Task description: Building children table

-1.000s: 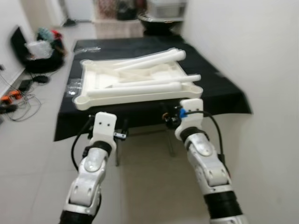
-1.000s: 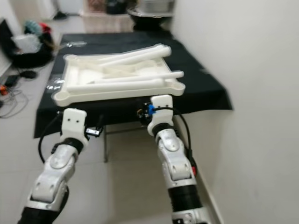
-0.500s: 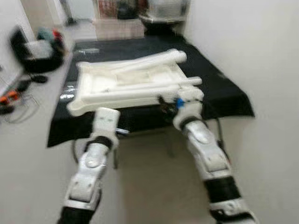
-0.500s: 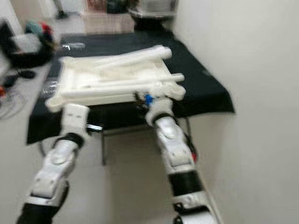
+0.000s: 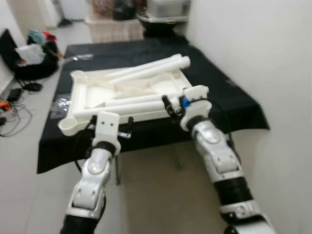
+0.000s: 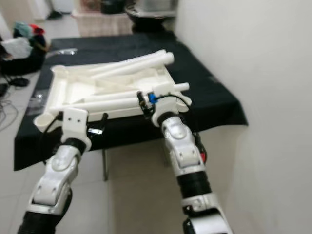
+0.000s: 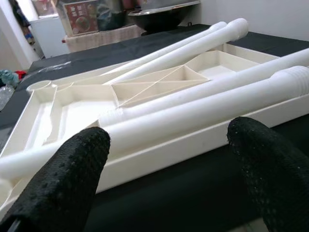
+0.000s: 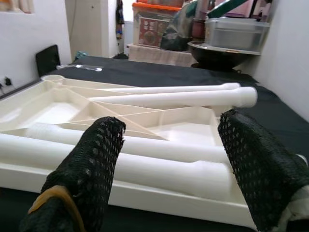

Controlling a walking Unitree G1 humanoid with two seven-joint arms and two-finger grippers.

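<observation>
- A white plastic tabletop (image 5: 127,92) lies upside down on a counter (image 5: 229,97) draped in black cloth, its ribbed underside facing up.
- Four white tube legs (image 7: 203,104) lie loose in and across the tabletop: two side by side along the near edge, two more (image 5: 151,68) crossing on a slant toward the far corner.
- The left tool (image 7: 169,159) is just short of the tabletop's near rim with its black fingers (image 7: 67,179) spread wide, holding nothing.
- The right tool (image 8: 169,154) is at the near right part of the tabletop, likewise spread with its fingers (image 8: 91,169) gripping nothing; the nearest leg lies just past the fingertips.
- A white wall (image 5: 258,48) runs close along the counter's right side.
- Past the counter's far end stand a dark bowl (image 8: 219,53) with a clear lidded box (image 8: 234,33) on it, and beside them a low pale cabinet (image 5: 114,30).
- On the tiled floor (image 5: 24,146) to the left lie a dark bag with cloths heaped on it (image 5: 31,58) and some cables (image 5: 9,114).
- A clear plastic wrapper (image 5: 80,57) lies on the cloth at the far left corner.
</observation>
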